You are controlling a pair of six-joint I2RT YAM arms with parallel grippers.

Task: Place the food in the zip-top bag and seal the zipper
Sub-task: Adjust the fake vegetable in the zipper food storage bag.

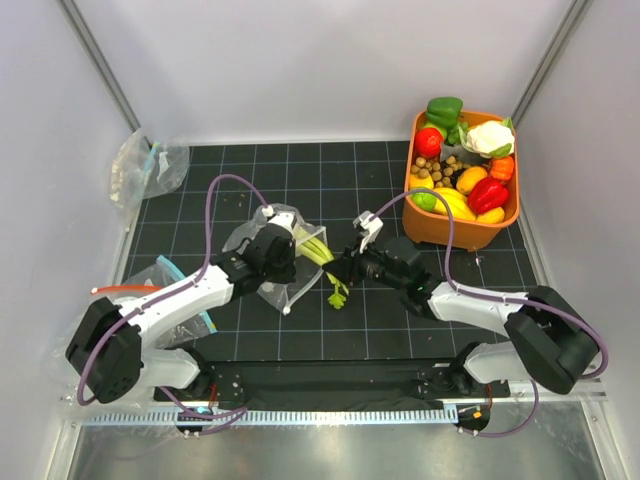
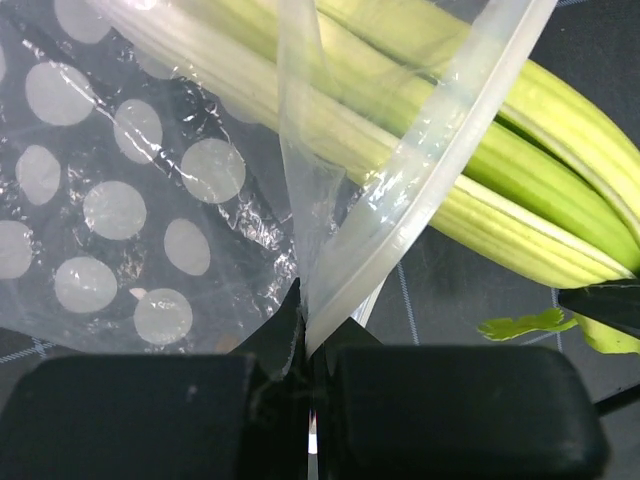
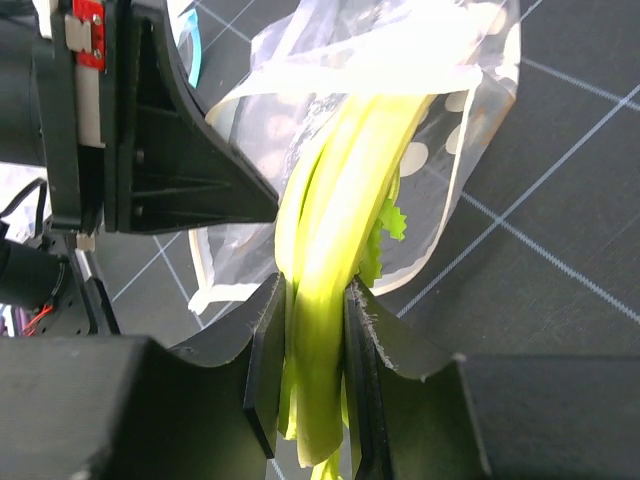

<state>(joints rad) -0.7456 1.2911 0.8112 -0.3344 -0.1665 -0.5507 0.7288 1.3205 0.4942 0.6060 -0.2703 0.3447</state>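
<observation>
The black gridded tabletop (image 1: 330,180) carries everything, with the left arm (image 1: 170,305) and the right arm (image 1: 480,305) reaching in from its near edge to meet around its middle. An orange basket (image 1: 440,230) sits at the far right corner, filled with toy produce and small brown nuts. At the far left corner lies a crumpled clear bag (image 1: 145,165), and near the left edge lies another clear bag with a red-orange strip (image 1: 165,275). The zip-top bag (image 1: 283,292), clear film printed with white dots, lies just left of the tabletop's middle with its mouth turned toward the right arm. The celery stalk (image 1: 318,250) runs from inside that mouth out toward the middle: its pale ribbed stems are partly within the film, while its leafy end hangs outside, nearer the near edge. The left gripper (image 2: 305,345) has its fingers pressed together on the bag's mouth edge, and the film rises out of the pinch in a fold. The right gripper (image 3: 315,330) stands narrow, with both fingers clamped on the stalk partway along its length, just outside the bag. The zipper (image 2: 420,200), a pale near-clear strip, runs from the left gripper's pinch up across the celery and lies over the stems. Among the produce in the basket are a round red toy vegetable (image 1: 429,142) toward its far side and a red toy pepper (image 1: 487,193) toward its near side, both well apart from the dotted bag.
</observation>
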